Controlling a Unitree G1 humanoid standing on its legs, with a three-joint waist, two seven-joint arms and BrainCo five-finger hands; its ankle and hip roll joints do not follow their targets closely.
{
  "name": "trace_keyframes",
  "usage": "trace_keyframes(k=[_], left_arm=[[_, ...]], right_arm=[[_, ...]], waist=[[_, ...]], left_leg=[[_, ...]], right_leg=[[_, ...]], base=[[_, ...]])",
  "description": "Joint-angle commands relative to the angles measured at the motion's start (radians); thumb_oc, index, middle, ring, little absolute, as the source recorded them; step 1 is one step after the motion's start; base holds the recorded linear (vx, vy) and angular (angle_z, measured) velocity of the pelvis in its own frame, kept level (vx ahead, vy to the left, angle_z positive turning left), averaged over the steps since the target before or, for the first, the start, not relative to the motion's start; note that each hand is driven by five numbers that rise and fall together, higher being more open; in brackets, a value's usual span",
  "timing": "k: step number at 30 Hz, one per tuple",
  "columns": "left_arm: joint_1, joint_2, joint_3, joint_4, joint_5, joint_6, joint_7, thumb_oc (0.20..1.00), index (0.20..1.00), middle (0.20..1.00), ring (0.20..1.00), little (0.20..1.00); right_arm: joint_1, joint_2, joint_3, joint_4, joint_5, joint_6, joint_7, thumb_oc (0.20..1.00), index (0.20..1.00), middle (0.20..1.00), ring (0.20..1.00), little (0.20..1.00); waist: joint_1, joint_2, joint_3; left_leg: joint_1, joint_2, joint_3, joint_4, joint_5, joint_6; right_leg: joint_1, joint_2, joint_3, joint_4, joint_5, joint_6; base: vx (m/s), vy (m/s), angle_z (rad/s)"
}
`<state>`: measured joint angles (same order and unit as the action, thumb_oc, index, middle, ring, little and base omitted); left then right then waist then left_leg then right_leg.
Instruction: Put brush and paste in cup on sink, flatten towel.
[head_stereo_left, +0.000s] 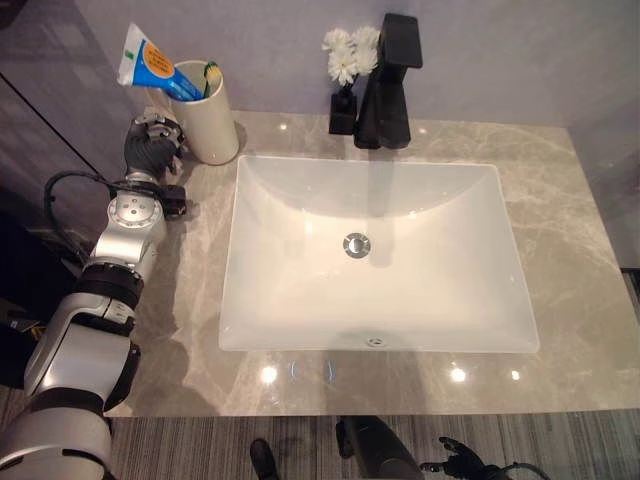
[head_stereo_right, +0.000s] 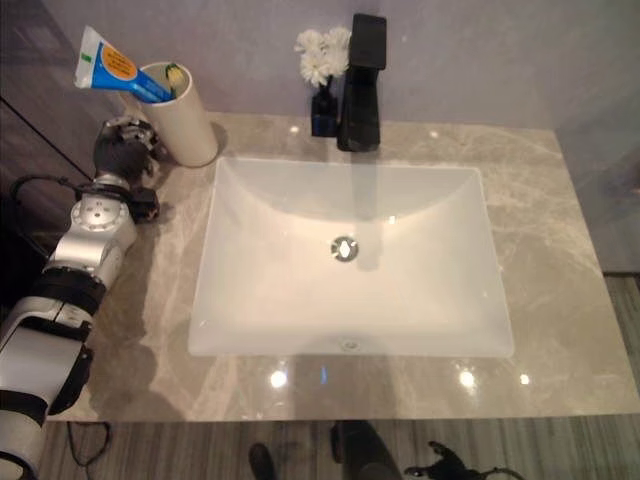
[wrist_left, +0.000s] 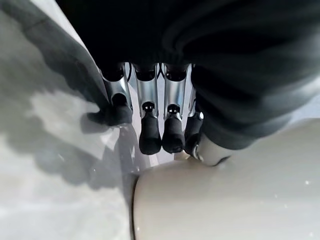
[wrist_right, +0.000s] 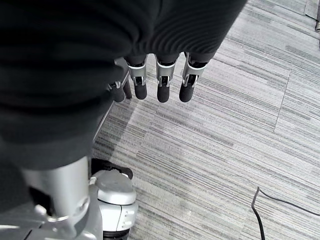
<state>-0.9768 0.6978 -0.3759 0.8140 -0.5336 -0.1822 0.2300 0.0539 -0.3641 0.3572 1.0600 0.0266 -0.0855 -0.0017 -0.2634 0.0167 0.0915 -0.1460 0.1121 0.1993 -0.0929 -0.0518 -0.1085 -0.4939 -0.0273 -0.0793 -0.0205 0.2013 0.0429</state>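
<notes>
Nearest, below the front edge of the grey marble countertop (head_stereo_left: 560, 220), the right hand (wrist_right: 159, 82) hangs over striped grey carpet floor (wrist_right: 225, 145), its fingers straight and relaxed, holding nothing. On the countertop, the white rectangular sink basin (head_stereo_left: 300, 290) takes up the middle, with a round metal drain (head_stereo_left: 356, 244) at its centre. Along the left edge the left arm reaches toward the back left corner, where the left hand (head_stereo_left: 152, 145) rests just beside the cream cylindrical cup (head_stereo_left: 210, 125); in the left wrist view its fingers (wrist_left: 150, 135) are curled nearly shut next to the cup's wall, gripping nothing, though whether they touch the cup cannot be told. The cup stands upright at the back left corner and holds the white-and-blue toothpaste tube (head_stereo_left: 150, 62), which leans out to the left, and a toothbrush with a green-and-yellow head (head_stereo_left: 211, 72) poking above the rim. At the back edge, behind the basin, stands a black angular faucet (head_stereo_left: 385, 85), with a small dark vase of white flowers (head_stereo_left: 345, 70) just beside it on the left.
</notes>
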Motion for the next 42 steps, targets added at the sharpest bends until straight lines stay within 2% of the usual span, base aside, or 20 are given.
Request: trace_keyframes(k=[1, 3, 12, 20, 26, 28, 32, 35, 36, 38, 42], left_arm=[[-0.03, -0.021, -0.001, -0.021, 0.009, -0.026, -0.005, 0.2, 0.2, 0.2, 0.2, 0.2], [-0.014, -0.073, -0.015, -0.067, 0.006, -0.031, -0.003, 0.2, 0.2, 0.2, 0.2, 0.2], [-0.048, -0.155, -0.038, -0.094, 0.035, -0.03, 0.015, 0.2, 0.2, 0.2, 0.2, 0.2], [-0.054, -0.188, -0.012, -0.081, 0.054, -0.029, 0.053, 0.2, 0.2, 0.2, 0.2, 0.2], [0.002, -0.199, 0.045, -0.109, 0.094, -0.025, 0.095, 0.2, 0.2, 0.2, 0.2, 0.2], [0.066, -0.201, 0.1, -0.156, 0.15, -0.03, 0.128, 0.2, 0.2, 0.2, 0.2, 0.2], [0.111, -0.194, 0.137, -0.2, 0.186, -0.032, 0.152, 0.2, 0.2, 0.2, 0.2, 0.2], [0.213, -0.176, 0.202, -0.291, 0.26, -0.041, 0.19, 0.2, 0.2, 0.2, 0.2, 0.2], [0.286, -0.172, 0.248, -0.368, 0.302, -0.051, 0.205, 0.2, 0.2, 0.2, 0.2, 0.2], [0.327, -0.173, 0.266, -0.4, 0.321, -0.053, 0.205, 0.2, 0.2, 0.2, 0.2, 0.2], [0.518, -0.161, 0.374, -0.584, 0.363, -0.084, 0.191, 0.2, 0.2, 0.2, 0.2, 0.2]], right_arm=[[-0.018, -0.041, 0.022, -0.012, 0.043, -0.011, -0.028, 1.0, 1.0, 1.0, 1.0, 1.0], [-0.016, -0.041, 0.02, -0.009, 0.039, -0.01, -0.034, 1.0, 1.0, 1.0, 1.0, 1.0], [-0.027, -0.047, 0.019, -0.022, 0.046, -0.012, -0.044, 1.0, 1.0, 1.0, 1.0, 1.0], [-0.028, -0.046, 0.017, -0.005, 0.043, -0.011, -0.054, 1.0, 1.0, 1.0, 1.0, 1.0], [-0.013, -0.05, -0.015, 0.042, 0.037, -0.005, -0.063, 1.0, 1.0, 1.0, 1.0, 1.0], [-0.008, -0.051, -0.035, 0.054, 0.034, -0.006, -0.059, 1.0, 1.0, 1.0, 1.0, 1.0], [-0.002, -0.05, -0.041, 0.053, 0.024, -0.005, -0.056, 1.0, 1.0, 1.0, 1.0, 1.0], [0.003, -0.048, -0.044, 0.045, 0.004, -0.008, -0.048, 1.0, 1.0, 1.0, 1.0, 1.0], [0.009, -0.046, -0.047, 0.043, -0.004, -0.008, -0.04, 1.0, 1.0, 1.0, 1.0, 1.0], [0.011, -0.045, -0.047, 0.044, -0.009, -0.009, -0.036, 1.0, 1.0, 1.0, 1.0, 1.0], [0.017, -0.043, -0.057, 0.061, -0.03, -0.008, -0.022, 1.0, 1.0, 1.0, 1.0, 1.0]], waist=[[-0.02, 0.014, 0.039], [-0.022, 0.021, 0.038], [-0.024, 0.038, 0.038], [-0.027, 0.045, 0.04], [-0.021, 0.043, 0.022], [-0.014, 0.032, 0.008], [-0.008, 0.022, 0.0], [0.008, -0.002, -0.015], [0.018, -0.015, -0.028], [0.023, -0.021, -0.035], [0.053, -0.043, -0.055]], left_leg=[[0.08, 0.026, -0.037, 0.006, 0.037, -0.031], [0.084, 0.028, -0.04, 0.006, 0.037, -0.032], [0.075, 0.032, -0.044, 0.006, 0.049, -0.036], [0.07, 0.034, -0.039, 0.006, 0.061, -0.04], [0.091, 0.038, -0.044, 0.006, 0.047, -0.04], [0.109, 0.033, -0.052, 0.006, 0.028, -0.037], [0.119, 0.03, -0.057, 0.006, 0.023, -0.035], [0.134, 0.022, -0.071, 0.006, 0.014, -0.029], [0.145, 0.019, -0.076, 0.006, 0.008, -0.026], [0.152, 0.017, -0.077, 0.006, 0.003, -0.023], [0.192, 0.002, -0.083, 0.006, -0.013, -0.005]], right_leg=[[-0.037, -0.017, 0.008, 0.192, -0.12, 0.098], [-0.037, -0.017, 0.006, 0.197, -0.125, 0.095], [-0.05, -0.012, 0.002, 0.196, -0.128, 0.091], [-0.057, -0.003, 0.001, 0.197, -0.132, 0.085], [-0.026, -0.009, -0.014, 0.195, -0.14, 0.084], [0.012, -0.021, -0.023, 0.178, -0.137, 0.084], [0.04, -0.026, -0.03, 0.16, -0.13, 0.085], [0.085, -0.031, -0.033, 0.133, -0.117, 0.087], [0.109, -0.035, -0.032, 0.121, -0.112, 0.089], [0.122, -0.036, -0.033, 0.115, -0.111, 0.09], [0.181, -0.048, -0.031, 0.096, -0.105, 0.098]], base=[[0.0, 0.0, 0.0], [0.0, 0.0, 0.0], [0.0, 0.0, 0.0], [0.0, -0.007, -0.02], [0.0, -0.002, -0.01], [0.0, 0.0, 0.0], [0.0, 0.009, 0.14], [0.0, 0.032, 0.27], [0.01, 0.039, 0.03], [0.02, 0.038, -0.01], [0.0, 0.078, -0.03]])
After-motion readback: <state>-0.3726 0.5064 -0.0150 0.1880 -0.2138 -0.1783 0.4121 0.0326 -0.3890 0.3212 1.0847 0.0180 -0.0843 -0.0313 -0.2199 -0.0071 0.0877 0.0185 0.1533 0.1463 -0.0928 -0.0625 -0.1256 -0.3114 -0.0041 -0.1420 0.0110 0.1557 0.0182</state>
